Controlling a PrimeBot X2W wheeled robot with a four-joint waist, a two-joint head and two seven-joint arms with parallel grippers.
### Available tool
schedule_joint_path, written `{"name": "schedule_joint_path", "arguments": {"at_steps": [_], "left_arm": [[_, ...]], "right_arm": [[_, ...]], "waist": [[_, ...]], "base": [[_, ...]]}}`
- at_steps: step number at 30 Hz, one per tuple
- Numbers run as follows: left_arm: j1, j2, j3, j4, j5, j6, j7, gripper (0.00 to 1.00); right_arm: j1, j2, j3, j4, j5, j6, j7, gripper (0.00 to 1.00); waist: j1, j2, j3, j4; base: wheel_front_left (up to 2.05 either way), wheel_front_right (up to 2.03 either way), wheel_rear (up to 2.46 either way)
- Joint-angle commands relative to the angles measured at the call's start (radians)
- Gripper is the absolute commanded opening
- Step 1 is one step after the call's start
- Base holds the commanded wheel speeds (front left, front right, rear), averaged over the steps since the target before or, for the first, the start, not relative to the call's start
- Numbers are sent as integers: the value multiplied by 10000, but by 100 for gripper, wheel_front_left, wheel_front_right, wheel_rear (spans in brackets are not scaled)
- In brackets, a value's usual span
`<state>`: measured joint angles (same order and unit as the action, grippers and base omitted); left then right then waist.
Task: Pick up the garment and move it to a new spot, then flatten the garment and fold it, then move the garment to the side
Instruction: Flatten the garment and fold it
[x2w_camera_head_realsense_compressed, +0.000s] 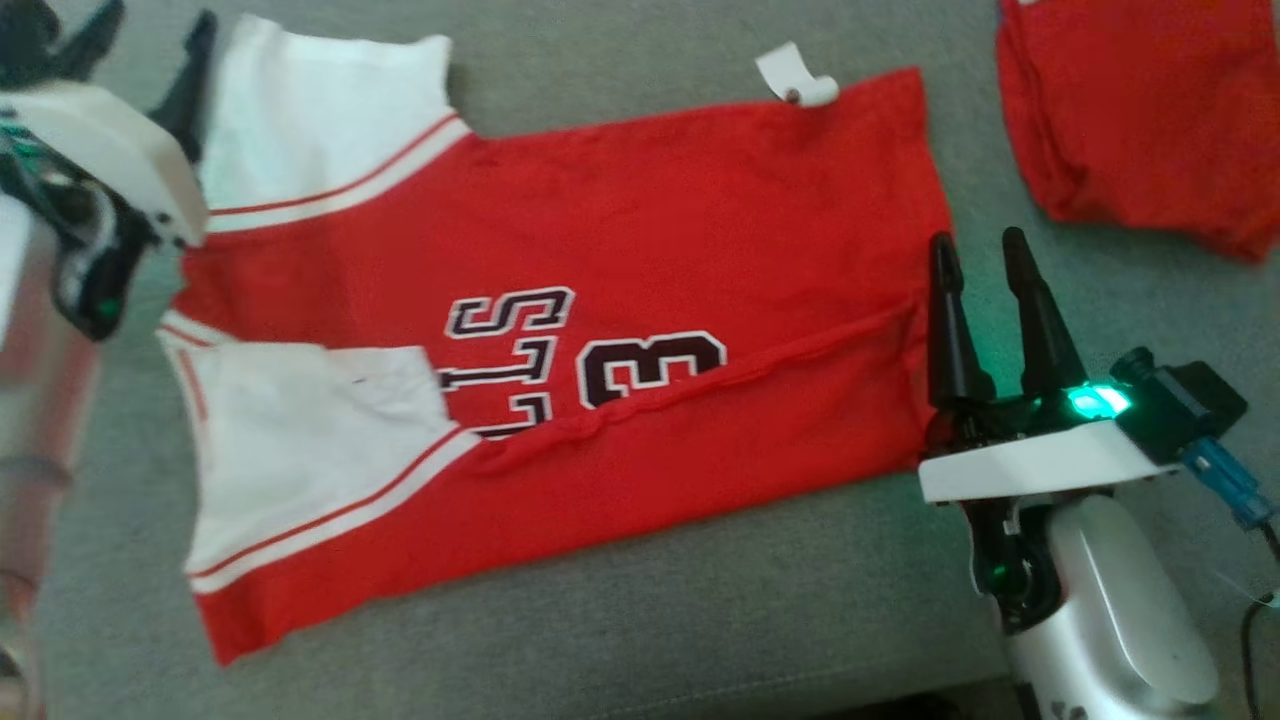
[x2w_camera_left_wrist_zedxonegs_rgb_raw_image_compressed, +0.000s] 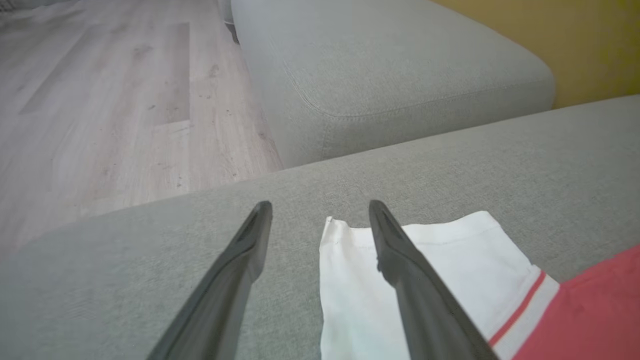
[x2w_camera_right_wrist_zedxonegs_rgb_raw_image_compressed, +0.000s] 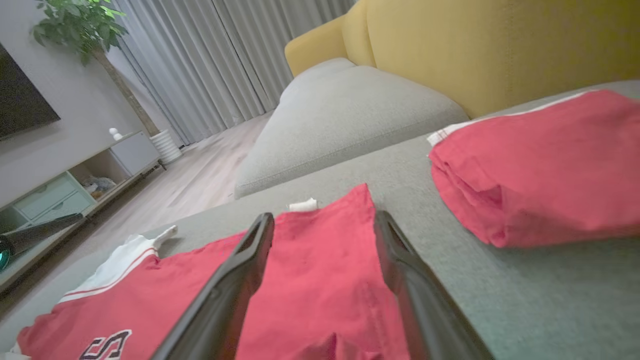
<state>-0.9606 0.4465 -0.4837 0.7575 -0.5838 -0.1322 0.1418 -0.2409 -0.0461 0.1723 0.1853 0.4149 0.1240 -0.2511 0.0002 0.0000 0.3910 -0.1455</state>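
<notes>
The garment (x2w_camera_head_realsense_compressed: 620, 230), a red jersey with white sleeves, was laid out flat along the grey cushion (x2w_camera_head_realsense_compressed: 700, 620), sleeves to the left and hem to the right. Its near long edge appeared to be turned over already along a crease, so the folding step was judged to be in hand. The left gripper (x2w_camera_left_wrist_zedxonegs_rgb_raw_image_compressed: 320, 205) was held at the far left sleeve (x2w_camera_left_wrist_zedxonegs_rgb_raw_image_compressed: 450, 250), fingers spread wide and nothing gripped. The right gripper (x2w_camera_head_realsense_compressed: 976, 240) was set at the hem on the right, equally wide open and empty. Whether either was touching the cloth could not be told. The next move was judged to call for both grippers to be lowered and closed on the cloth, so that it could be carried over together. No container was made out. A second, folded red garment (x2w_camera_head_realsense_compressed: 1140, 110) lay directly on the cushion at the far right, well apart.
</notes>
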Motion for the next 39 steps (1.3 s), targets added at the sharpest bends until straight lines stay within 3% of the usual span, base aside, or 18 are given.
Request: {"name": "schedule_joint_path", "arguments": {"at_steps": [1, 7, 15, 21, 22, 23, 24, 30, 39], "left_arm": [[-628, 717, 98, -135, -330, 17, 132, 100], [-1100, 1255, -485, 433, -1506, 17, 942, 100], [-1450, 1715, -1318, 1040, -1800, 16, 1270, 100], [-1645, 1724, -1756, 1250, -2149, 16, 1481, 100], [-1648, 1691, -1871, 1229, -2243, 16, 1614, 50], [-1636, 1665, -2018, 1150, -2339, 16, 1747, 6], [-1621, 1651, -2126, 1088, -2466, 16, 1862, 0], [-1648, 1517, -2442, 719, -2909, 16, 1441, 0], [-1325, 785, -2969, 339, -3075, 16, -915, 0]], "right_arm": [[-277, -41, 325, -394, 45, 67, -106, 100], [-360, -41, 547, -592, 328, 67, -106, 100], [-338, -41, 677, -665, 491, 67, -106, 100], [-285, -41, 631, -649, 509, 67, -106, 100], [-280, -41, 618, -634, 497, 67, -106, 100], [-279, -41, 598, -611, 478, 67, -106, 100], [-283, -41, 567, -580, 458, 67, -106, 100], [-451, -41, 336, -368, 162, 67, -107, 100], [-1226, -41, -314, 816, -1490, 67, 163, 100]], "waist": [[-2, 0, 584, -587], [-2, 0, 979, -999], [-2, 0, 1183, -1297], [-2, 0, 1250, -1362], [-2, 0, 1245, -1346], [-2, 0, 1232, -1319], [-2, 0, 1209, -1282], [-2, 0, 949, -937], [-2, 0, -100, 325]], "base": [[0, 0, 0], [0, 0, 0], [0, 0, 0], [0, 0, 0], [0, 0, 0], [0, 0, 0], [0, 0, 0], [0, 0, 0], [0, 0, 0]]}}
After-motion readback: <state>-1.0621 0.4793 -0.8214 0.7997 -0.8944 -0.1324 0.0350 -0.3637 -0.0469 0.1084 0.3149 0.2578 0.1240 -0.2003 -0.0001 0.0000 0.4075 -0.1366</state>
